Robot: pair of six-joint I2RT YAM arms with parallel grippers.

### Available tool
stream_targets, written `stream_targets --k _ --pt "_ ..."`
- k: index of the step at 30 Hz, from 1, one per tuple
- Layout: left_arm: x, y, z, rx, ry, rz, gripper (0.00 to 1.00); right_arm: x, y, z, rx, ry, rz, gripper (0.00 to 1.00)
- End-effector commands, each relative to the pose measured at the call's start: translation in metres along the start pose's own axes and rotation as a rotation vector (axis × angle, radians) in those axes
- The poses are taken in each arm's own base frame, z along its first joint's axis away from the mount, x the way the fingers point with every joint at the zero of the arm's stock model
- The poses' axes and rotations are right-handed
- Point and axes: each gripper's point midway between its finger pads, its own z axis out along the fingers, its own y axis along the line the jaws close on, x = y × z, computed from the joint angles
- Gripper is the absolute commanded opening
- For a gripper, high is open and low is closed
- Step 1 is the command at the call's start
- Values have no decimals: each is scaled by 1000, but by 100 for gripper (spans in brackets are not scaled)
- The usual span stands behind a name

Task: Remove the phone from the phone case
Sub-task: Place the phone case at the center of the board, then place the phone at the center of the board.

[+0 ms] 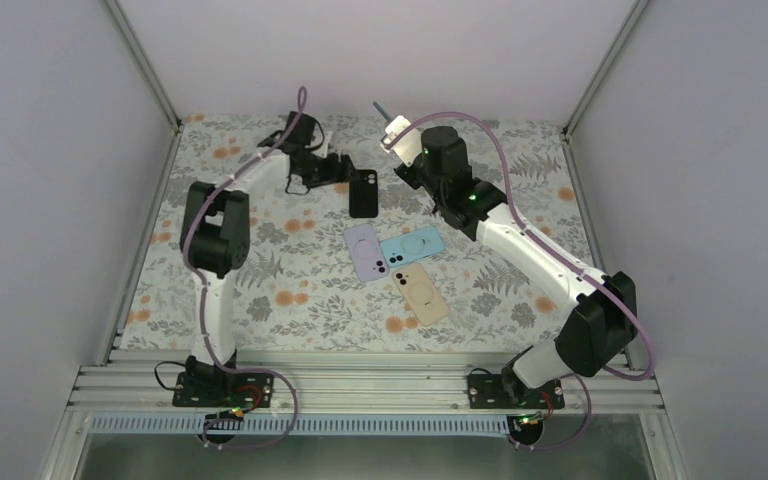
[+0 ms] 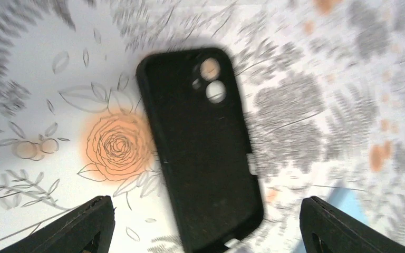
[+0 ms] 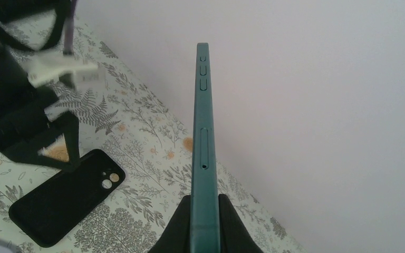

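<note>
Phone and case are apart, as we see it. The right gripper holds the handset edge-on above the far end of the table, with its two dark fingers pressed against the flat faces near the lower end. From the right wrist view we read the phone as a thin, straight-sided slab in dull teal. Small oblong buttons and a long slot with a pinhole are set into its edge.

The black phone case lies flat on the floral cloth with its open inner side upward. It is a matte rounded rectangle, slightly dusty, and the cloth shows through its two round camera cutouts. The left gripper hangs over the case with its fingers spread wide to either side, gripping nothing. That view is blurred, but the fingers are clear of the case.

Nearer the arms, three more smooth, rounded pieces lie close together on the printed cloth: a lilac one, a light blue one and a beige one. The blue and beige ones each carry a faint ring mark.
</note>
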Motion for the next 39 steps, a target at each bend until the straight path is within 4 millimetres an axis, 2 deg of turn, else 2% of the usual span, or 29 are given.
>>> stream_targets --k 1,6,9,11,14,20,25,32,39 --pt "-49 -49 -85 123 -210 66 88 -29 -26 -5 80 -96 4 4" --pt "-76 -77 -162 267 -377 64 88 -38 -33 -3 118 -121 -45 4" --pt "-84 -102 -205 363 -455 88 88 -41 -37 -1 167 -121 -97 4" --pt "-86 -119 -225 418 -483 105 88 -44 -40 -1 211 -126 -148 4" --pt "-85 -137 -241 503 -485 101 87 -46 -41 -4 276 -130 -210 4" --pt "-71 -155 -245 662 -415 52 86 -51 -40 -16 402 -154 -315 4" --pt "-65 -164 -247 711 -397 51 86 -44 -20 -21 447 -161 -430 4" --pt "-50 -174 -222 723 -332 35 84 -49 -3 -31 472 -190 -491 4" --pt "-46 -189 -212 738 -300 50 80 -45 17 -39 509 -212 -590 4"
